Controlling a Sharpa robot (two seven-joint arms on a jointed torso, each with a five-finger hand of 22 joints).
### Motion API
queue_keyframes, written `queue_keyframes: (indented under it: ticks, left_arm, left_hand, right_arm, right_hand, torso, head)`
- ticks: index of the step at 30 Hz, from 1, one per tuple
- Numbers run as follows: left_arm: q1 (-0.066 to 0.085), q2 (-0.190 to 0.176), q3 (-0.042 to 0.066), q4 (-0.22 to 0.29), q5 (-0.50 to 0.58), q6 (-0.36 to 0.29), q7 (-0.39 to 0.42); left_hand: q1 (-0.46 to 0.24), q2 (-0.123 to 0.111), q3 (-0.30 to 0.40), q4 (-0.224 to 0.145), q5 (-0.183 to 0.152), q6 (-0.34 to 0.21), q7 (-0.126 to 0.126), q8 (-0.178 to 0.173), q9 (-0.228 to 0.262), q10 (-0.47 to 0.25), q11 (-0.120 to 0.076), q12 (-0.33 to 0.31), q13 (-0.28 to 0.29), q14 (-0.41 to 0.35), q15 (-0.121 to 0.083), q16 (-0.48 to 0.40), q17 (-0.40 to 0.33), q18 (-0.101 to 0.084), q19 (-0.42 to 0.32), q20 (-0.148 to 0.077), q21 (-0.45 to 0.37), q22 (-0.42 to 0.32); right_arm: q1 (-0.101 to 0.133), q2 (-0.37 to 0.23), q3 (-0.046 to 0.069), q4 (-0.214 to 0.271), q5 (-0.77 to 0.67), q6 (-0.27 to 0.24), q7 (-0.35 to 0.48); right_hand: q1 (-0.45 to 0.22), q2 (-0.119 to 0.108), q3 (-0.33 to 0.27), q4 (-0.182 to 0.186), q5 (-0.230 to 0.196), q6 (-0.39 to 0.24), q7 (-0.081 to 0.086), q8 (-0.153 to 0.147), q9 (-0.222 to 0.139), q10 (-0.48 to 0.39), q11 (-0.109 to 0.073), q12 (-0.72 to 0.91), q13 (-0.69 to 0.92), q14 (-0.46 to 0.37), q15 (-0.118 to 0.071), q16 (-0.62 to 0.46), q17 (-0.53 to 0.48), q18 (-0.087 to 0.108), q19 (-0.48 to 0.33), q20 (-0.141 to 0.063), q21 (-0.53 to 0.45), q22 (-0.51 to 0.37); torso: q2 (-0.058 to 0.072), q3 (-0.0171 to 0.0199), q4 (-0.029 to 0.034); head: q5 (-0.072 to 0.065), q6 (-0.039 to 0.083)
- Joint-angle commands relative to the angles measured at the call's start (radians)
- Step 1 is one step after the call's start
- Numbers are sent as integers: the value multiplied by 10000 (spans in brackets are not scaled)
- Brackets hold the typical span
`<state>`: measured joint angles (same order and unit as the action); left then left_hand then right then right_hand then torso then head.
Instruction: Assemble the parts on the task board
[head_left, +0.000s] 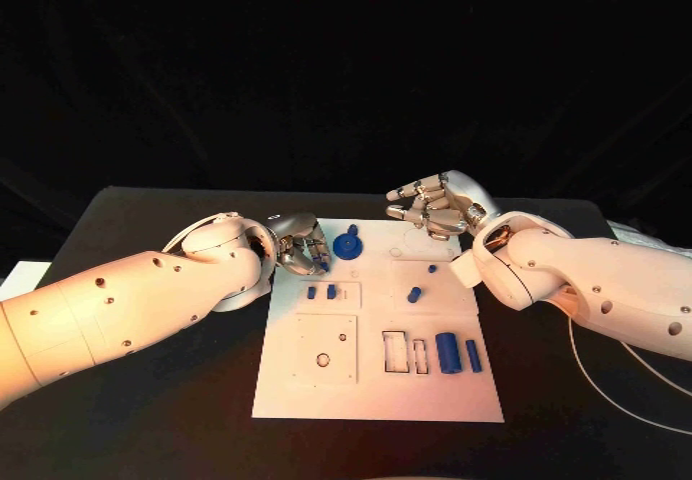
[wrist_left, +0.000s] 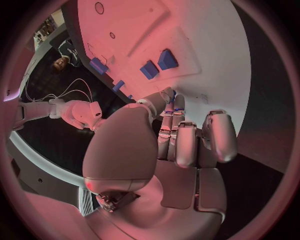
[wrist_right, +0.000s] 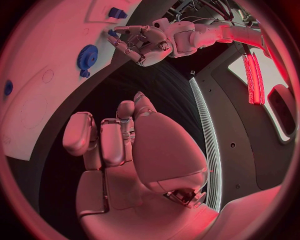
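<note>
Nearest in the head view: the white task board (head_left: 378, 395), flat on the black table (head_left: 144, 420), its near edge close to the lower border. On the board's near half, a square recess with a small hole, two narrow slots, and beside them two blue cylinders (head_left: 449, 352) lying flat. Farther up, two small blue blocks (head_left: 320, 292) side by side and two blue pegs (head_left: 414, 294). Near the far edge, a blue gear (head_left: 348, 243). Left hand (head_left: 300, 245) over the board's far left corner, just beside the gear, fingers curled inward, a small blue piece held in them. Right hand (head_left: 436, 208) above the board's far right corner, fingers bent in, nothing held. Black backdrop behind the table.

Left wrist view: left hand (wrist_left: 187, 137) with fingers folded close together, a small blue piece at the fingertips; beyond them the board (wrist_left: 206, 60) with the small blue blocks (wrist_left: 157, 64) on it.

Right wrist view: right hand (wrist_right: 119, 140) with fingers drawn in, holding nothing; the gear (wrist_right: 87, 55) on the board (wrist_right: 37, 100); the left hand (wrist_right: 140, 42) across from it, curled. Dark table surface between.
</note>
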<state>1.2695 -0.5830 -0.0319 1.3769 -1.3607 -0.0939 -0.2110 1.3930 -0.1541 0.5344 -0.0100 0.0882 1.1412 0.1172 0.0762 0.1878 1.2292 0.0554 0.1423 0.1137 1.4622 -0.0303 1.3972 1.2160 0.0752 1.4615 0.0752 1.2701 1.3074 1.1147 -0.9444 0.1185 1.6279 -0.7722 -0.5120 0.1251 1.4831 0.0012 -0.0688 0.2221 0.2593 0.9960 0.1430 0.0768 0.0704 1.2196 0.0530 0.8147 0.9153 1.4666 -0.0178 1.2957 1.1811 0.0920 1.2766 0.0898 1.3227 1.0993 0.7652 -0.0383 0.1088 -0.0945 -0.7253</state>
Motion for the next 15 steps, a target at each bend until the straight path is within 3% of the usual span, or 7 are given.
queue_keyframes:
  ticks: [1, 15]
  left_arm:
    - [-10, 53, -3, -27, -40, 284, -66]
    - [-27, 103, -16, 8, -67, 452, 4]
  left_hand:
    - [-110, -14, 50, -23, 35, 1, 34, -24, 8, 25, 6, -51, -8, 421, 54, -39, 14, -102, 221, 14, 27, 775]
    - [-116, 12, 63, -39, 36, 51, 15, -5, 10, 91, -16, -47, 8, 425, 43, -26, 29, -100, 217, 12, 18, 774]
  right_arm:
    - [-8, 7, 0, 18, -73, 127, 9]
    - [-8, 14, 0, 15, -77, 161, 3]
  right_hand:
    - [-68, 17, -25, -27, 32, -79, 23, -27, -6, -76, 13, -28, -7, 264, -26, -36, 2, 90, -63, -4, -70, -9]
    - [-68, 17, -25, -27, 32, -79, 23, -27, -6, -76, 13, -28, -7, 264, -26, -36, 2, 90, -63, -4, -70, -9]
  torso:
    - [-8, -1, 10]
    - [-10, -5, 9]
  head:
    - [-1, -17]
    - [-3, -61]
